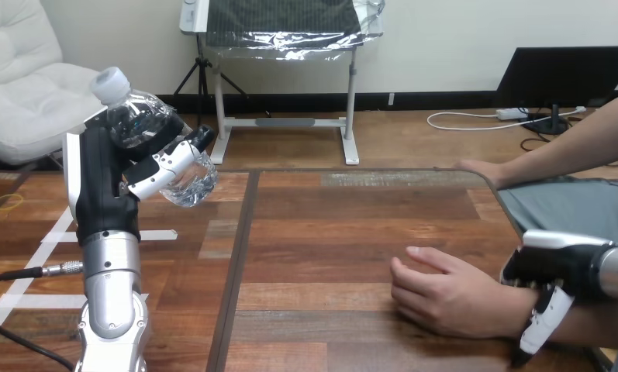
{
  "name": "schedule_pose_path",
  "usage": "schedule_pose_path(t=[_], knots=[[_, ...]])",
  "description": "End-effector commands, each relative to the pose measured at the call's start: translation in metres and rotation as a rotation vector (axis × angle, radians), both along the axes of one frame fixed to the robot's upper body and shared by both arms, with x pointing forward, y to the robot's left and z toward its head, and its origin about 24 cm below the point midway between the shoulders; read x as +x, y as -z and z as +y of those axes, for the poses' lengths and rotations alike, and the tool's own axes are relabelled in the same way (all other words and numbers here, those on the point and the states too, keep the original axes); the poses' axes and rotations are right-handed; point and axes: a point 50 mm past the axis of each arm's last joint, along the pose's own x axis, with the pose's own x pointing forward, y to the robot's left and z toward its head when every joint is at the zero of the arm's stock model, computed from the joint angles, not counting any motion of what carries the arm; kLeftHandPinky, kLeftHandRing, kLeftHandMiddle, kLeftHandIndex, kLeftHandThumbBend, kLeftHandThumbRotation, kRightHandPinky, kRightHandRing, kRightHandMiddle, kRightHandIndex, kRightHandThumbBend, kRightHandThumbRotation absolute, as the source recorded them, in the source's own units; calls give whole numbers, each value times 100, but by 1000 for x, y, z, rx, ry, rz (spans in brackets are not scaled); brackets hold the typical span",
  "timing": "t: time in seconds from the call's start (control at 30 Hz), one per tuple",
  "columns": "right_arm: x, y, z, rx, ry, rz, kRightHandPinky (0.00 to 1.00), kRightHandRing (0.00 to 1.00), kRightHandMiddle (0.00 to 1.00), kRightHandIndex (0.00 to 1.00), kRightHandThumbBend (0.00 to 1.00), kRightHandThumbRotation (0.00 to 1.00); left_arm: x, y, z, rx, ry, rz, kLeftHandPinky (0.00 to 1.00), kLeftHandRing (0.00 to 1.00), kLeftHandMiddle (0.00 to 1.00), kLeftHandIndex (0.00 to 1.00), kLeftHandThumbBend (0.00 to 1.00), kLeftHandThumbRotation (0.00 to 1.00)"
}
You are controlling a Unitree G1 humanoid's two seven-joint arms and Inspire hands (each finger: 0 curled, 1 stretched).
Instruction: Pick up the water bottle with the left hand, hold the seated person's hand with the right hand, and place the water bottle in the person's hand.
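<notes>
- In the head view, the left hand (104, 182) stands raised above the left part of the wooden table (321, 232), at the top of its upright silver forearm
- Its fingers (170, 161) are curled round the water bottle (146, 120) and clamp it, and the bottle hangs clear of the tabletop
- The water bottle is clear plastic and tilted: its white cap (110, 82) points up and toward the view's left, while its base sits lower and to the right, sticking out past the fingers
- The right hand (557, 267) comes in low from the view's right edge and sits on the person's wrist (515, 310)
- One white-shelled finger (544, 319) bends down across the near side of that wrist, and the hand is still closing on it
- The person's hand (445, 298) lies palm down on the table's near right part, its fingers loosely bent and pointing toward the view's left
- The bottle and this hand are well apart, with bare wood between them
- The person's other hand (476, 167) rests flat at the table's far right corner
- White tape strips (160, 235) mark the table's left part, and a yellow ring (7, 203) lies near the left edge
</notes>
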Motion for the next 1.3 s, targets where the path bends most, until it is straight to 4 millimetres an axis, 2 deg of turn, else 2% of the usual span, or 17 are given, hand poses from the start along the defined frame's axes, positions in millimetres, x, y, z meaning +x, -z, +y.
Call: schedule_pose_path(t=[0.0, 0.3, 0.57, 0.97, 1.27], knots=[[7, 0, 11, 0, -44, -5, 19, 26, 34, 37, 100, 29, 12, -44, -3, 18, 9, -165, 26, 30, 36, 41, 59, 0], [8, -2, 13, -12, -77, -14, 14, 19, 26, 28, 100, 43, 11, -44, -2, 20, 16, -171, 26, 30, 36, 41, 59, 0], [7, -5, 14, -20, -93, -40, 11, 17, 25, 26, 100, 51, 12, -44, -2, 10, 18, -173, 26, 30, 36, 41, 59, 0], [8, -8, 12, 6, -78, -34, 18, 25, 33, 36, 100, 47, 11, -43, -3, 24, 10, -170, 26, 30, 36, 41, 59, 0], [8, -8, 11, 12, -67, -22, 19, 26, 33, 36, 100, 45, 11, -43, -3, 16, 8, -169, 26, 30, 36, 41, 59, 0]])
